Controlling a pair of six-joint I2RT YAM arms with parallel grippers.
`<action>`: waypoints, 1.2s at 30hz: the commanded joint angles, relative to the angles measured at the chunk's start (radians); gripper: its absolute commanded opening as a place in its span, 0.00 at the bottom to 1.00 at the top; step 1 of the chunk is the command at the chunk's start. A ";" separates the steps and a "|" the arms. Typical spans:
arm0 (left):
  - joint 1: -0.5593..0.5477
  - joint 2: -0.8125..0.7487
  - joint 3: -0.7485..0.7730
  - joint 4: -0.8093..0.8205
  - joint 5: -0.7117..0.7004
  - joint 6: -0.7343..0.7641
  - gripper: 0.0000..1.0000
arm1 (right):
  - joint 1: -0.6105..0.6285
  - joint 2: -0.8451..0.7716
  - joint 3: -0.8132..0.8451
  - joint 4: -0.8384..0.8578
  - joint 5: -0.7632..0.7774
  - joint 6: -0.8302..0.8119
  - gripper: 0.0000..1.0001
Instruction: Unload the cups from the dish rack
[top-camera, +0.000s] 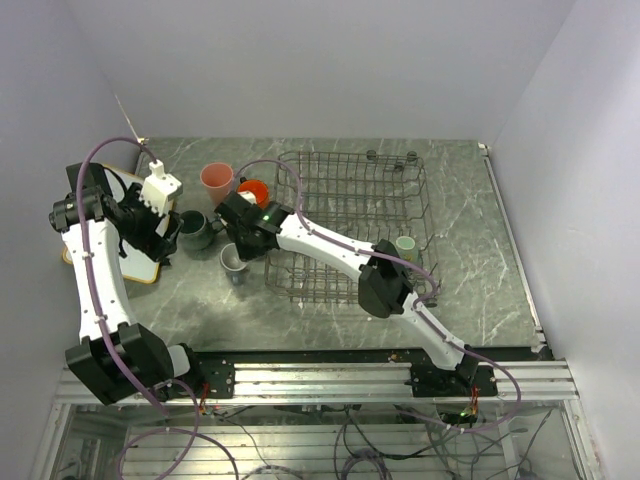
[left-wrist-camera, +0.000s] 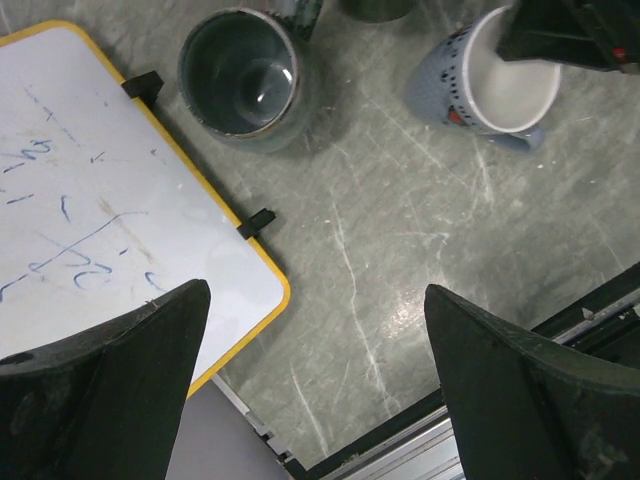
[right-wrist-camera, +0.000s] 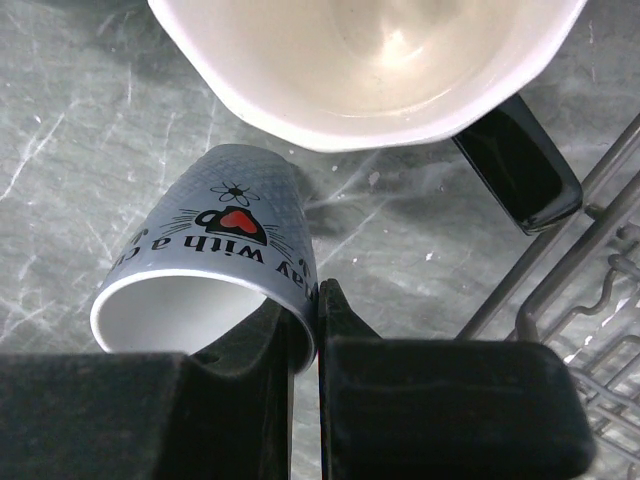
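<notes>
Grey mug (right-wrist-camera: 215, 250) clamped by rim in right jaws, nine o'clock of rack (top-camera: 345, 160): placing step; next lower, release. Left jaws apart.

The marbled table (top-camera: 480, 285) bore the dish rack (top-camera: 345, 205); at the rack's nine o'clock sat a pink tumbler (top-camera: 216, 180), orange mug (top-camera: 254, 190), dark mug (top-camera: 193, 230) and whiteboard (left-wrist-camera: 100, 180).

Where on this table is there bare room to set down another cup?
Free: the table right of the rack, and the near strip from the board to the rack's front. Crowded: between board and rack, where pink cup, orange mug, dark mug and the grey mug in the right gripper cluster.
</notes>
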 joint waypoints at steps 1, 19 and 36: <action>0.008 -0.043 -0.011 -0.078 0.120 0.089 1.00 | -0.007 0.011 0.034 0.017 -0.006 0.034 0.00; 0.006 -0.046 -0.005 -0.126 0.165 0.142 0.99 | -0.040 -0.051 -0.014 0.132 -0.047 0.062 0.43; -0.117 -0.037 -0.027 -0.139 0.136 0.135 0.99 | -0.128 -0.408 -0.191 0.068 0.059 -0.029 0.76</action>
